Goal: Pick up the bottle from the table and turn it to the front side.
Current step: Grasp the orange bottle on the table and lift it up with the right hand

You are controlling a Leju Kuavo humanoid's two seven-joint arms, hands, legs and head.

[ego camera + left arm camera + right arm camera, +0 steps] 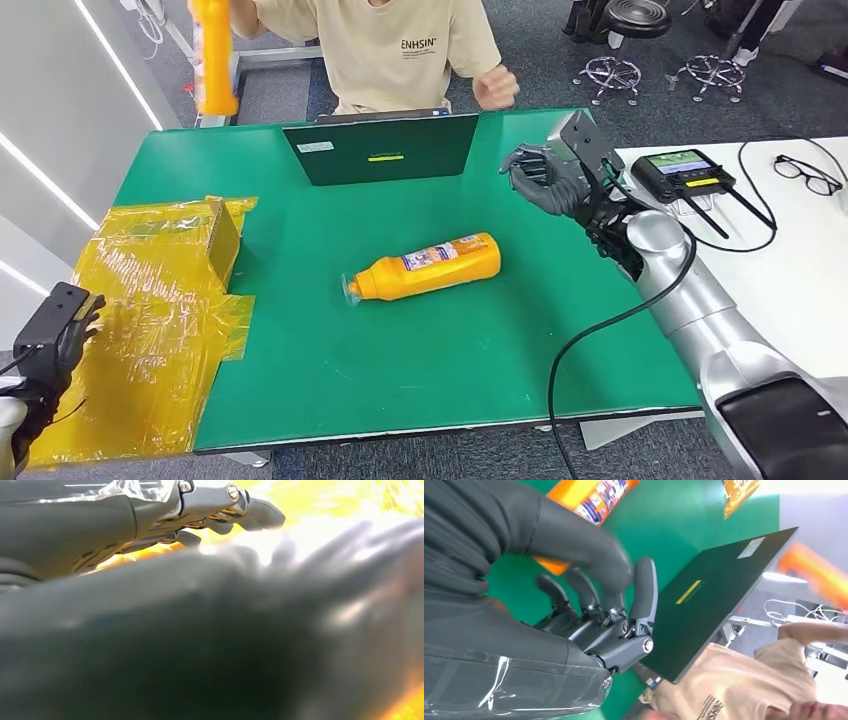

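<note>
Fingers point(530, 165) of the right hand point(545, 175) hang spread, empty, above the green tabletop point(420, 340); the bottle point(428, 267) lies on its side there; left hand's point(55, 335) grip unclear.

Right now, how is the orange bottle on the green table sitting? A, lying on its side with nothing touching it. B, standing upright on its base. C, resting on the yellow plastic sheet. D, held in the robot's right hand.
A: the bottle lies on its side on the green table, with the right hand apart from it.
</note>
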